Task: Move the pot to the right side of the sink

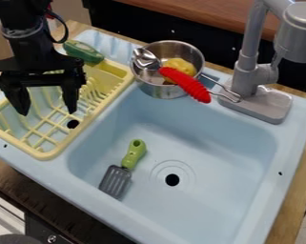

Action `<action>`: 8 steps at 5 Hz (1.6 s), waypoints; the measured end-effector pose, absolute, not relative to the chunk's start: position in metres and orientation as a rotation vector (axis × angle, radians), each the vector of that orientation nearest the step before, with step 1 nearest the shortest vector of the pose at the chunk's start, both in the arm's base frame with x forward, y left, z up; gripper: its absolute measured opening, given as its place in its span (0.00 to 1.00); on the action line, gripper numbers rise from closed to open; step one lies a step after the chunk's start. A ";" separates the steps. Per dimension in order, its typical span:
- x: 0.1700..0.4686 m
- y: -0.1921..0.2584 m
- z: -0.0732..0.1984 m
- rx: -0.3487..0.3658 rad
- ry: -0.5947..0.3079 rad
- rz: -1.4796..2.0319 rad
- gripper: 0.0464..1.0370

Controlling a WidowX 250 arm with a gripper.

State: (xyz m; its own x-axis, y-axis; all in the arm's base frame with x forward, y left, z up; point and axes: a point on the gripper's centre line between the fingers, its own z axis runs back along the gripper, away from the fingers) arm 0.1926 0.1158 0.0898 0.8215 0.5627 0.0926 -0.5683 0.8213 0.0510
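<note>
Gripper [46, 110], black w/ 2 fingers, hung at the far left, over the pale yellow plastic dish rack [45, 153]. Its jaws were wide apart & the tips pointed down at the bars. The rack sat on the left part of the light blue plastic sink [238, 143]. A long dark green thing [83, 51] lay at the rack's back end; couldn't tell what it was.

Next, to the right, down in the sink's bowl, was a spatula [135, 152] w/ a bright green handle & a grey slotted head. Its head pointed to the near side. The round black drain hole [173, 179] was just right of it.

The shiny silver metal pot [161, 90] was at the sink's back edge, btwn the rack & the tap. It had a yellow lumpy thing [179, 66] in it, + a silver spoon-like piece [144, 58] by its left rim. A bright red ridged thing [186, 85] lay over the pot's near right rim. Last, on the right, the big grey tap [247, 62] stood up at the back.
</note>
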 end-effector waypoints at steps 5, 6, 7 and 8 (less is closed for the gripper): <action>0.229 0.072 0.112 -0.085 -0.084 0.907 0.96; 0.243 0.064 0.114 -0.125 -0.143 1.016 0.96; 0.251 0.058 0.110 -0.159 -0.158 1.136 0.96; 0.257 0.052 0.103 -0.153 -0.158 1.210 0.96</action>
